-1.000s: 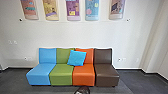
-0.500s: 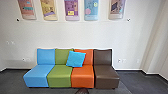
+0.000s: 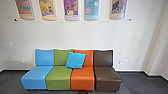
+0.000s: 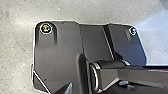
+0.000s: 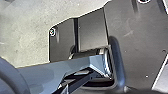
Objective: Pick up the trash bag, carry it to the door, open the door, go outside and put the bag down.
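Head view caught a dark shape [image 3: 82, 92] near the orange seat [image 3: 82, 75], perhaps the trash bag: probably soft, slippery, best gripped by its neck. Jaws' state couldn't be told.

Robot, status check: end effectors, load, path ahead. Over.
End effectors: state unclear. Trash bag: can't confirm. Ahead: four-seat modular sofa, blue throw pillow on it, wall behind.

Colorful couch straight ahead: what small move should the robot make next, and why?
Probably a small turn right rather than rolling forward: the couch stands across the way ahead, backed by a wall, while dark floor reaches past the brown seat on that side.
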